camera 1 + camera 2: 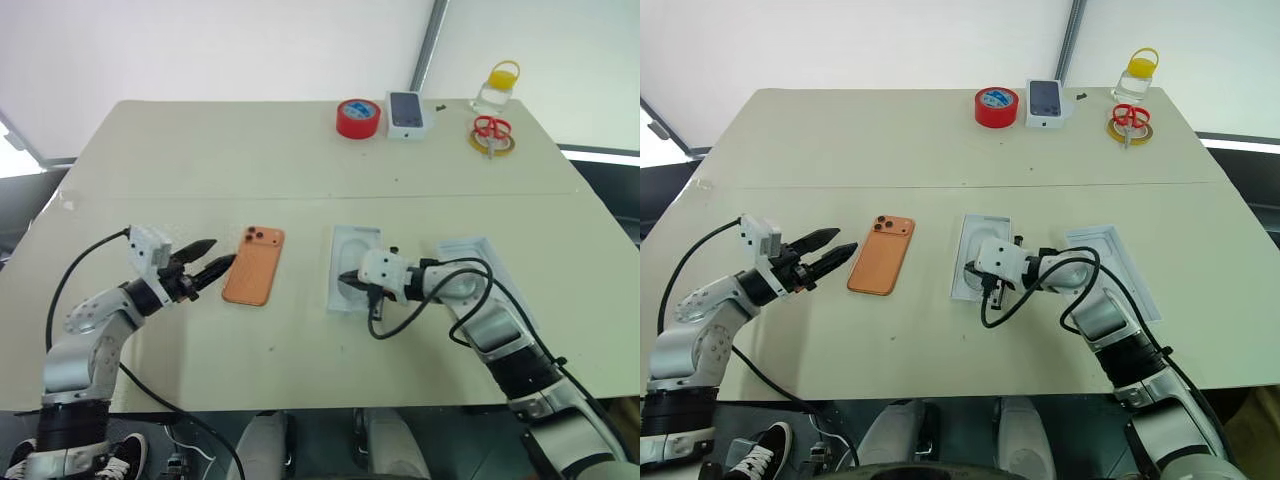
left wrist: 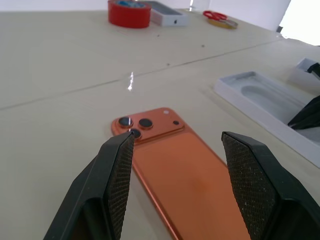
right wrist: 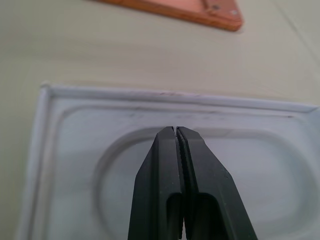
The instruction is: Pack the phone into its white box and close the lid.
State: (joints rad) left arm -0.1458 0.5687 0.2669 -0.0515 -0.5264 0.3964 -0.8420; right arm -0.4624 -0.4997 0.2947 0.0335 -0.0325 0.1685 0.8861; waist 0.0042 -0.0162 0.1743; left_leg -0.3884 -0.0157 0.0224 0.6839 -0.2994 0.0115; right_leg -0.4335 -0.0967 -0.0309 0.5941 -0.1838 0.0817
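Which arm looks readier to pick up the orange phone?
The left. Its pincer is open, beside the phone and aimed at it. The right pincer is shut and sits over the white tray, farther from the phone.

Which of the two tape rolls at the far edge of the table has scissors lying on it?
The yellow tape roll, nearest the clear bottle, carries the red-handled scissors. The red tape roll beside the printed phone box has nothing on top.
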